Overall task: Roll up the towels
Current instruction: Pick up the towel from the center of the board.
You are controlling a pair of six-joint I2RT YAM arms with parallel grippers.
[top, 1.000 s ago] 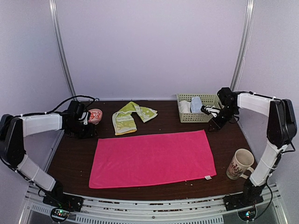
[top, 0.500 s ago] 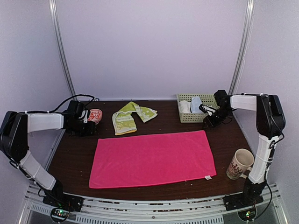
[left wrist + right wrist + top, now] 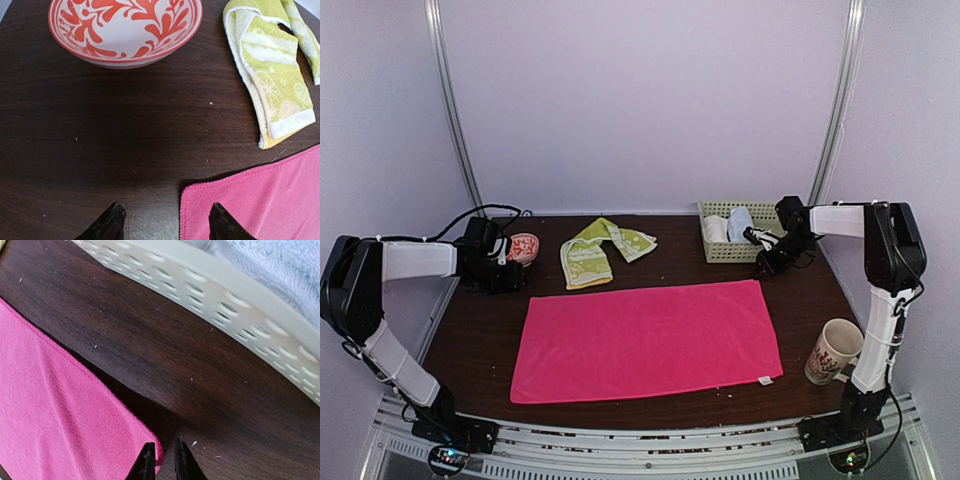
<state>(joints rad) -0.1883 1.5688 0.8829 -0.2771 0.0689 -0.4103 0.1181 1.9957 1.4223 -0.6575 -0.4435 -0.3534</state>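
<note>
Pink towel (image 3: 645,340) lies flat and fully spread mid-worktop (image 3: 480,330), long side parallel to the near edge. Not rolled yet.

Green towel (image 3: 588,255) is bunched and folded at the far edge, left of centre, just beyond the pink one and not touching it. Untouched; judged to be second in line.

Left gripper (image 3: 167,227): fingers spread, nothing between them. It sits low over the pink towel's far-left corner, one finger above the cloth edge and the other above bare wood. It looks lined up to bite that corner.

Right gripper (image 3: 163,450): jaws nearly pressed together with the pink towel's far-right corner between the tips. It reads as closing on the corner, not yet a pinch, and the cloth isn't lifted.

Likely reason for the layout: one arm per far corner, so the far edge can be turned over evenly and rolled toward the near edge. Spreading the towel flat first keeps the roll straight.

Clutter:
- Basket (image 3: 752,252) of cloths sits at the far-right, just behind the right gripper, so clearance is tight.
- Bowl (image 3: 125,55) sits at the far-left, beyond the left gripper.
- Mug (image 3: 833,350) stands near the right edge, apart from the towel's near-right corner.

Risk: if only one corner is held, the edge will skew.
</note>
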